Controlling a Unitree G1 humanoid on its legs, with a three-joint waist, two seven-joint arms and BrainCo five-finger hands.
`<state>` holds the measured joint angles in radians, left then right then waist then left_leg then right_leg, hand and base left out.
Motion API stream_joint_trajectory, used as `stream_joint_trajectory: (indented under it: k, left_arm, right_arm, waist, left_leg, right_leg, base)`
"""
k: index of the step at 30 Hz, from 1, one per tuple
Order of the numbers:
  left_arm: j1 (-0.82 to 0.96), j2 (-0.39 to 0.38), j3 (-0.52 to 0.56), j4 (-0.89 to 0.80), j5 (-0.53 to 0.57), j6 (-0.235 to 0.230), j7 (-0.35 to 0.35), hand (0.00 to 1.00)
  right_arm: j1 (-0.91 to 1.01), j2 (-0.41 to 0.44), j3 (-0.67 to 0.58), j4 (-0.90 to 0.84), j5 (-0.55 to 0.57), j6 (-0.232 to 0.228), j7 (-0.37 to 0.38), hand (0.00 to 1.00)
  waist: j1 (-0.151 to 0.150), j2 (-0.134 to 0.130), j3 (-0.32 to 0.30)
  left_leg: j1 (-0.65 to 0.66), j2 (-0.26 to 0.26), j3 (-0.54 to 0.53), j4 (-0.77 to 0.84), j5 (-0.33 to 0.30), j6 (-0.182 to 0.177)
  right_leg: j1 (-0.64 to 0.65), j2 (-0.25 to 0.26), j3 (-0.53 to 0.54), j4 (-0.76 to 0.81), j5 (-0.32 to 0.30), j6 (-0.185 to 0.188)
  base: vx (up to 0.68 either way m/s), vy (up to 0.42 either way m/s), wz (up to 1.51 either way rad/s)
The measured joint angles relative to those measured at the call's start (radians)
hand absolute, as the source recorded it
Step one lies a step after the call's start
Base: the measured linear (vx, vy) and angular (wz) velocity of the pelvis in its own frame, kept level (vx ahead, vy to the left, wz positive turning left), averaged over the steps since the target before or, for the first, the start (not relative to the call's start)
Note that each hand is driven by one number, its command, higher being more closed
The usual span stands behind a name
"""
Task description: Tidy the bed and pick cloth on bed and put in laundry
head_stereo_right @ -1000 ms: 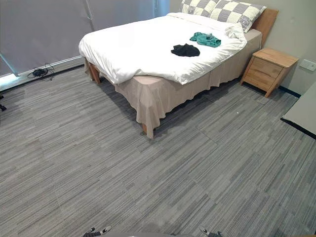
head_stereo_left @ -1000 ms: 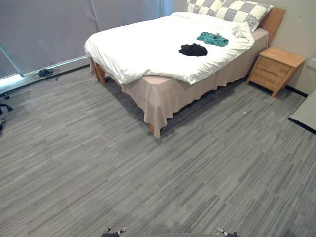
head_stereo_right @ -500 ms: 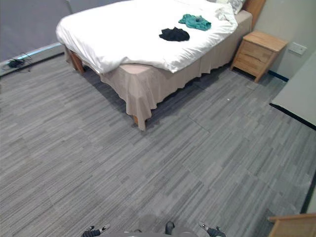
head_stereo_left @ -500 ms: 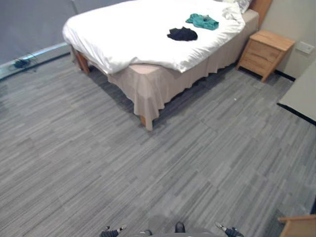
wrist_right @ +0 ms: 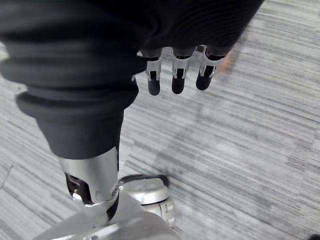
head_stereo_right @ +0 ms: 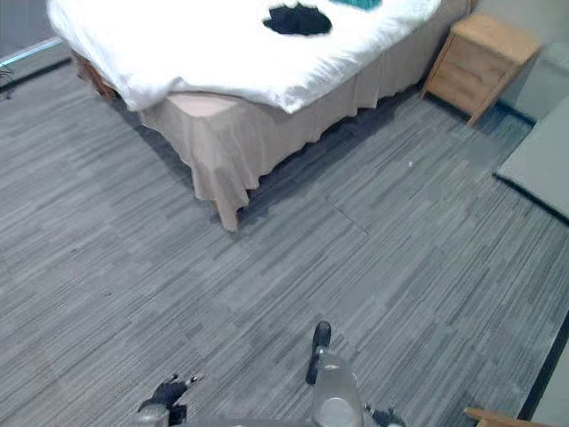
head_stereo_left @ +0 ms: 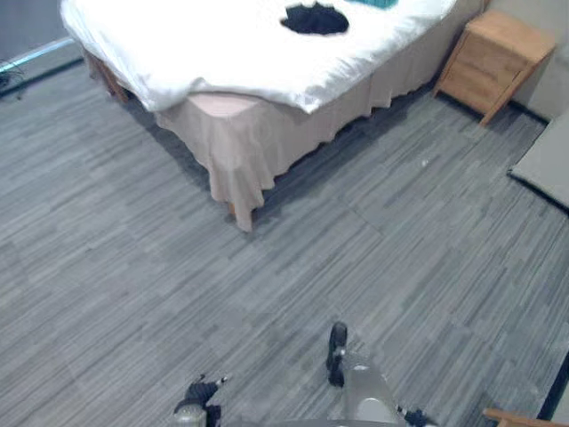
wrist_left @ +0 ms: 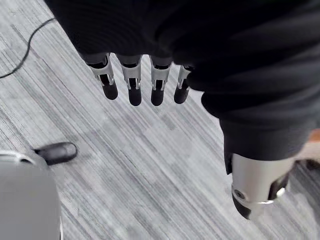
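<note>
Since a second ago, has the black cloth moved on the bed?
No. The black cloth lies on the same spot of the white duvet, on its nightstand side; the camera shifted, not the cloth.

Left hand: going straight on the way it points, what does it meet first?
Probably the grey floor: the open left hand points down at it with nothing between, though depth is unclear.

My head camera has tipped down and come closer to the bed [head_stereo_left: 204, 53]. In my view its foot corner is now larger, the black cloth [head_stereo_left: 314, 18] stands close to the top, and more floor [head_stereo_left: 427, 249] shows.
</note>
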<state>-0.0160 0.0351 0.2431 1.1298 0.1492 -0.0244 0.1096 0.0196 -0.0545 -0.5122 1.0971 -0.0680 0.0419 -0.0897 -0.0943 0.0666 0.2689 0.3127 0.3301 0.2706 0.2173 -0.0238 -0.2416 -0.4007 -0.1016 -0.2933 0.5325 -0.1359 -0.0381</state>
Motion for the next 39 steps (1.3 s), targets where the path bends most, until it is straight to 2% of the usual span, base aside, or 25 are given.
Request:
stream_joint_trajectory:
  k: [2, 3, 4, 6, 9, 13, 14, 15, 16, 18, 19, 21, 22, 23, 25, 26, 28, 29, 31, 32, 34, 35, 36, 37, 39]
  left_arm:
    - [0.009, -0.006, 0.004, -0.008, -0.009, -0.002, -0.001, 0.0]
    - [0.017, -0.004, 0.004, -0.038, -0.021, -0.003, 0.001, 0.0]
    - [0.017, -0.002, 0.004, -0.05, -0.028, -0.007, 0.001, 0.0]
    - [0.016, 0.002, 0.003, -0.092, -0.056, -0.011, 0.004, 0.0]
    - [0.015, -0.001, 0.01, -0.142, -0.078, -0.032, 0.004, 0.0]
    - [0.004, -0.008, 0.026, -0.144, -0.078, -0.033, 0.004, 0.0]
    - [0.005, -0.011, 0.025, -0.133, -0.077, -0.031, 0.004, 0.0]
    - [0.006, -0.012, 0.026, -0.121, -0.077, -0.03, 0.002, 0.0]
    - [0.0, -0.003, 0.035, -0.114, -0.076, -0.028, 0.0, 0.0]
    - [-0.001, 0.016, 0.038, -0.11, -0.07, -0.029, -0.003, 0.0]
    - [-0.001, 0.018, 0.047, -0.11, -0.07, -0.029, -0.002, 0.0]
    - [0.0, 0.026, 0.038, -0.087, -0.067, -0.019, -0.002, 0.0]
    - [0.001, 0.028, 0.025, -0.076, -0.065, -0.014, -0.003, 0.0]
    - [0.004, 0.028, 0.022, -0.066, -0.06, -0.004, -0.003, 0.0]
    - [0.008, 0.028, 0.008, -0.055, -0.059, 0.001, -0.002, 0.0]
    - [0.011, 0.03, -0.015, -0.057, -0.06, 0.005, -0.002, 0.0]
    - [0.015, 0.029, -0.022, -0.06, -0.06, 0.006, -0.004, 0.0]
    - [0.02, 0.032, -0.037, -0.061, -0.06, 0.006, -0.003, 0.0]
    - [0.025, 0.044, -0.047, -0.061, -0.06, 0.006, -0.003, 0.0]
    - [0.03, 0.058, -0.047, -0.062, -0.06, 0.006, -0.002, 0.0]
    - [0.038, 0.085, -0.036, -0.052, -0.059, 0.008, 0.0, 0.0]
    - [0.052, 0.067, -0.034, -0.049, -0.057, 0.009, -0.003, 0.0]
    - [0.061, 0.057, -0.032, -0.051, -0.057, 0.007, -0.002, 0.0]
    - [0.062, 0.034, -0.024, -0.048, -0.057, 0.006, -0.003, 0.0]
    - [0.064, 0.016, 0.027, -0.047, -0.058, 0.006, -0.002, 0.0]
  right_arm:
    - [-0.007, -0.01, 0.015, -0.002, -0.001, 0.0, -0.001, 0.0]
    - [-0.008, -0.015, 0.039, -0.001, -0.001, 0.004, -0.005, 0.0]
    - [-0.008, -0.02, 0.052, 0.0, -0.001, 0.004, -0.008, 0.0]
    - [-0.013, -0.041, 0.131, 0.001, -0.001, 0.004, -0.021, 0.0]
    - [-0.064, -0.051, 0.147, 0.009, -0.003, 0.004, -0.021, 0.0]
    - [-0.079, -0.051, 0.122, 0.005, -0.004, 0.0, -0.02, 0.0]
    - [-0.066, -0.051, 0.116, -0.012, -0.004, -0.001, -0.02, 0.0]
    - [-0.048, -0.05, 0.105, -0.022, -0.005, -0.001, -0.02, 0.0]
    - [-0.039, -0.03, 0.1, -0.02, -0.009, 0.0, -0.02, 0.0]
    - [-0.021, -0.015, 0.097, -0.015, -0.019, 0.002, -0.017, 0.0]
    - [-0.022, -0.016, 0.091, 0.002, -0.028, 0.003, -0.013, 0.0]
    - [-0.026, -0.015, 0.082, 0.024, -0.057, 0.003, -0.007, 0.0]
    - [-0.026, -0.017, 0.087, 0.023, -0.065, 0.002, -0.001, 0.0]
    - [-0.024, -0.018, 0.101, 0.021, -0.07, 0.002, 0.003, 0.0]
    - [-0.018, -0.018, 0.113, 0.014, -0.07, 0.001, 0.003, 0.0]
    - [-0.017, -0.019, 0.114, 0.014, -0.07, 0.0, 0.003, 0.0]
    - [-0.012, -0.019, 0.103, 0.014, -0.069, -0.001, 0.003, 0.0]
    - [-0.012, -0.02, 0.097, 0.014, -0.069, -0.001, 0.002, 0.0]
    - [-0.011, -0.009, 0.084, 0.016, -0.063, 0.0, 0.003, 0.0]
    - [-0.012, 0.004, 0.078, 0.017, -0.056, 0.001, 0.003, 0.0]
    - [-0.018, 0.018, 0.077, 0.027, -0.04, 0.003, 0.005, 0.0]
    - [-0.015, 0.006, 0.074, 0.024, -0.037, -0.004, 0.004, 0.0]
    - [-0.015, -0.001, 0.069, 0.022, -0.036, -0.006, 0.004, 0.0]
    - [-0.016, -0.015, 0.058, 0.019, -0.027, -0.005, 0.003, 0.0]
    - [-0.008, -0.034, 0.042, 0.019, -0.02, 0.001, 0.003, 0.0]
  waist:
    - [0.002, 0.022, 0.003]
    - [0.004, 0.022, 0.014]
    - [0.011, 0.02, 0.024]
    - [0.041, -0.007, 0.038]
    - [0.064, -0.022, 0.046]
    - [0.085, -0.034, 0.05]
    - [0.085, -0.023, 0.042]
    - [0.087, -0.011, 0.035]
    - [0.099, -0.04, 0.027]
    - [0.1, -0.088, -0.003]
    - [0.11, -0.097, -0.008]
    - [0.106, -0.1, -0.012]
    - [0.105, -0.098, -0.012]
    - [0.094, -0.092, -0.015]
    - [0.079, -0.087, -0.019]
    - [0.08, -0.08, -0.018]
    - [0.078, -0.07, -0.023]
    - [0.079, -0.081, -0.035]
    - [0.08, -0.092, -0.045]
    - [0.085, -0.114, -0.058]
    - [0.088, -0.143, -0.07]
    - [0.091, -0.099, -0.088]
    - [0.087, -0.092, -0.092]
    - [0.079, -0.051, -0.091]
    - [0.078, -0.032, -0.094]
  left_leg:
    - [-0.119, 0.075, -0.03, 0.283, 0.109, 0.071]
    - [-0.23, 0.125, -0.042, 0.579, 0.147, 0.117]
    - [-0.261, 0.13, -0.046, 0.684, 0.123, 0.124]
    - [-0.38, 0.073, -0.047, 0.88, -0.026, 0.13]
    - [-0.537, -0.053, -0.022, 0.74, -0.145, 0.108]
    - [-0.566, -0.184, 0.167, 0.242, -0.13, 0.149]
    - [-0.558, -0.205, 0.261, 0.095, -0.067, 0.201]
    - [-0.558, -0.216, 0.381, -0.013, 0.014, 0.29]
    - [-0.54, -0.248, 0.424, -0.014, 0.046, 0.445]
    - [-0.543, -0.297, 0.411, 0.017, -0.028, 0.463]
    - [-0.532, -0.301, 0.385, 0.047, -0.075, 0.467]
    - [-0.459, -0.311, 0.296, 0.086, -0.151, 0.424]
    - [-0.418, -0.319, 0.257, 0.083, -0.171, 0.413]
    - [-0.361, -0.33, 0.198, 0.059, -0.179, 0.403]
    - [-0.289, -0.342, 0.124, 0.01, -0.171, 0.389]
    - [-0.243, -0.342, 0.069, -0.021, -0.16, 0.372]
    - [-0.217, -0.338, -0.011, -0.039, -0.145, 0.337]
    - [-0.207, -0.333, -0.051, -0.048, -0.147, 0.308]
    - [-0.198, -0.327, -0.087, -0.064, -0.156, 0.268]
    - [-0.194, -0.324, -0.109, -0.063, -0.169, 0.24]
    - [-0.168, -0.318, -0.14, -0.062, -0.195, 0.192]
    - [-0.168, -0.265, -0.127, -0.076, -0.179, 0.157]
    - [-0.164, -0.251, -0.125, -0.087, -0.175, 0.149]
    - [-0.151, -0.216, -0.127, -0.115, -0.169, 0.139]
    - [-0.136, -0.186, -0.13, -0.149, -0.143, 0.102]
  right_leg:
    - [0.068, 0.057, 0.003, -0.068, -0.025, -0.018]
    - [0.167, 0.112, 0.023, -0.146, -0.023, -0.053]
    - [0.216, 0.129, 0.035, -0.175, -0.018, -0.068]
    - [0.378, 0.161, 0.085, -0.284, -0.013, -0.092]
    - [0.505, 0.151, 0.132, -0.395, -0.011, -0.078]
    - [0.649, 0.101, 0.102, -0.493, -0.055, -0.004]
    - [0.684, 0.103, 0.082, -0.515, -0.07, 0.02]
    - [0.731, 0.115, 0.067, -0.521, -0.102, 0.043]
    - [0.767, 0.098, 0.055, -0.516, -0.132, 0.067]
    - [0.757, 0.06, 0.016, -0.443, -0.124, 0.079]
    - [0.728, 0.043, 0.005, -0.327, -0.124, 0.11]
    - [0.614, -0.009, -0.001, 0.1, -0.081, 0.215]
    - [0.549, -0.031, 0.0, 0.29, -0.088, 0.231]
    - [0.472, -0.064, -0.016, 0.443, -0.103, 0.227]
    - [0.395, -0.108, -0.062, 0.479, -0.131, 0.195]
    - [0.344, -0.116, -0.06, 0.413, -0.155, 0.171]
    - [0.288, -0.114, -0.001, 0.194, -0.167, 0.174]
    - [0.269, -0.107, 0.064, 0.024, -0.152, 0.188]
    - [0.266, -0.112, 0.165, -0.208, -0.065, 0.187]
    - [0.265, -0.115, 0.219, -0.315, 0.051, 0.181]
    - [0.275, -0.122, 0.233, -0.326, 0.176, 0.184]
    - [0.284, -0.084, 0.208, -0.339, 0.178, 0.165]
    - [0.306, -0.073, 0.192, -0.369, 0.167, 0.16]
    - [0.342, -0.039, 0.159, -0.417, 0.177, 0.145]
    - [0.378, -0.002, 0.131, -0.469, 0.186, 0.13]
  base:
    - [0.5, -0.328, -0.63]
    - [0.51, -0.233, -0.6]
    - [0.6, -0.253, -0.78]
    - [0.48, -0.146, -0.7]
    - [0.48, -0.06, -0.46]
    - [0.53, 0.034, -0.09]
    - [0.57, 0.109, 0.35]
    - [0.61, 0.143, 0.43]
    - [0.63, 0.134, 0.52]
    - [0.62, 0.139, 0.76]
    - [0.73, 0.227, 0.83]
    - [0.66, 0.229, 0.93]
    - [0.68, 0.149, 1.24]
    - [0.55, 0.071, 1.16]
    - [0.46, 0.002, 1.34]
    - [0.45, -0.092, 1.72]
    - [0.45, -0.18, 1.64]
    - [0.38, -0.234, 1.75]
    - [0.39, -0.335, 1.63]
    - [0.35, -0.383, 1.03]
    - [0.29, -0.434, 0.77]
    - [0.23, -0.399, 0.42]
    - [0.21, -0.32, 0.31]
    - [0.18, -0.26, 0.39]
    - [0.13, -0.244, 0.29]
